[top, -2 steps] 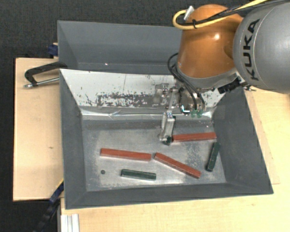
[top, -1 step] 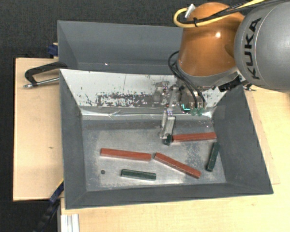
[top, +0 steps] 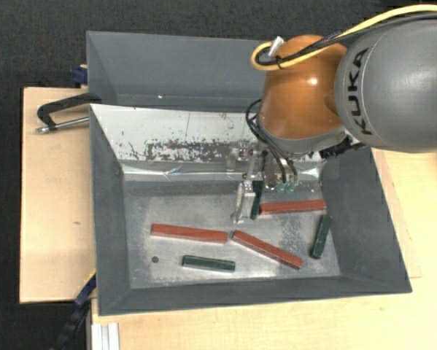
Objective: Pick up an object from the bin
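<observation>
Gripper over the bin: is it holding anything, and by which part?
Cannot be told. A dark green stick sits right against the gripper, beside a red stick, but a clamp on it is hidden.

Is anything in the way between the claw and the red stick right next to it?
The dark green stick is. The gripper hangs right at the left end of that red stick, with that green stick between them.

we see three flat red-brown bars: the left bar (top: 189, 232) lying level, the middle bar (top: 268, 249) slanted, the back bar (top: 291, 207) behind it. the front green stick (top: 209, 264) lies flat; the right green stick (top: 319, 237) lies steeply angled.
</observation>
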Controlling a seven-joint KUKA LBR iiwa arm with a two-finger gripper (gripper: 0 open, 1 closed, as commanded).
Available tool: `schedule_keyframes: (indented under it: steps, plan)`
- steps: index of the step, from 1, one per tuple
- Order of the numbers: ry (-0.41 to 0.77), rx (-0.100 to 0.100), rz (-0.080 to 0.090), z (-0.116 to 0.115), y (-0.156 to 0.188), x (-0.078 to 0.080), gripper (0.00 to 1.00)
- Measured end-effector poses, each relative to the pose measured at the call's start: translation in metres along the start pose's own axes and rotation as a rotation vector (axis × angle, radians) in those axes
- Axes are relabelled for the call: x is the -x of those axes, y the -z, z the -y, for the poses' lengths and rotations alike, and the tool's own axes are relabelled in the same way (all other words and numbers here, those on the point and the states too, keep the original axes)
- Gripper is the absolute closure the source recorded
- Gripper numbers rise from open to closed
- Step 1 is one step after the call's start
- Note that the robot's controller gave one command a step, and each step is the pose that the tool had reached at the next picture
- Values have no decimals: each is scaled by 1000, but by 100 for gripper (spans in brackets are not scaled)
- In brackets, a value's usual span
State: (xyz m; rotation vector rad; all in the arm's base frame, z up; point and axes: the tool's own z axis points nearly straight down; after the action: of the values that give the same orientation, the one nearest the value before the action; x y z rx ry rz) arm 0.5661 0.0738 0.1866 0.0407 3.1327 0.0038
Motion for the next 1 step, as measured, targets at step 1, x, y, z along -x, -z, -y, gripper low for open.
schedule_keyframes:
  steps: [1]
  plan:
    - [-85, 0, -4, 38, -68, -12, 0]
